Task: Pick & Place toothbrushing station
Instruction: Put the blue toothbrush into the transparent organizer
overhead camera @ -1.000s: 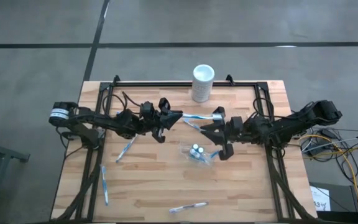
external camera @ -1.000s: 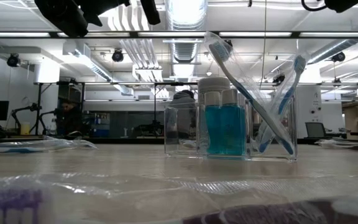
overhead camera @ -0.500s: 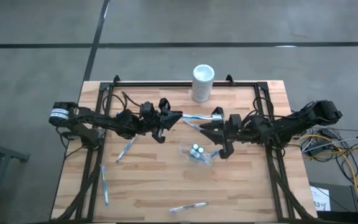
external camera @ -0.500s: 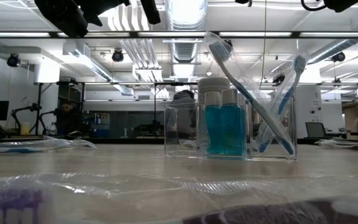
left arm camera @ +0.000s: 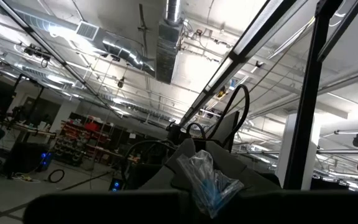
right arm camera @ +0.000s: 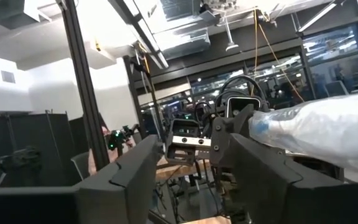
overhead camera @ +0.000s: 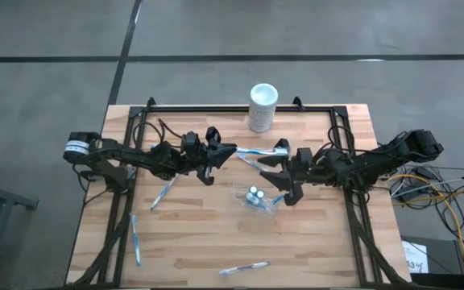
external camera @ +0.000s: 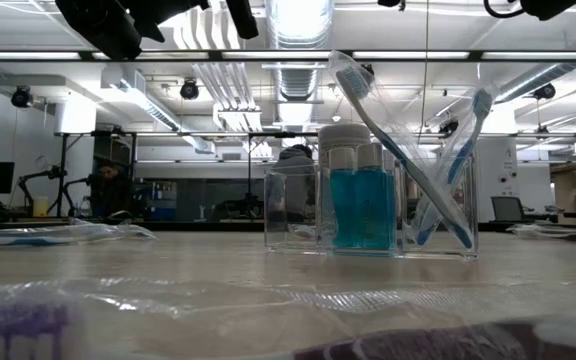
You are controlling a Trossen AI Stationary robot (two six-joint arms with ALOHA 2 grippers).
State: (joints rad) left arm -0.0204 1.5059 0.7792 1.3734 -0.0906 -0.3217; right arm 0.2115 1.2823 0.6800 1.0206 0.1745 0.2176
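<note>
A toothbrush in a clear wrapper [overhead camera: 254, 152] hangs level above the table's middle, between my two grippers. My left gripper [overhead camera: 230, 151] is shut on one end of it. My right gripper [right arm camera: 191, 155] stands open at the other end [right arm camera: 316, 134], which lies by one finger; I cannot tell whether they touch. Nearer the front, a small clear cup [overhead camera: 256, 198] stands on its base on the table. It holds teal tubes [external camera: 362, 208] and two toothbrushes [external camera: 398, 150], which lean against its wall. My left gripper pinches the wrapped toothbrush's end [left arm camera: 207, 180] between its two fingers, coming from the table's left and lying along it. The toothbrush sticks out toward the right arm, about level and clear of the table.
A white cylinder [overhead camera: 263, 106] stands at the table's far edge. Loose wrapped toothbrushes lie on the wood at the left [overhead camera: 165, 192], the near left [overhead camera: 135, 239] and the front [overhead camera: 244, 268]. Black frame rails [overhead camera: 127, 185] run along both sides.
My right gripper has opened and rolled a little at the toothbrush's end, without shifting place. The toothbrush stays level in my left gripper.
</note>
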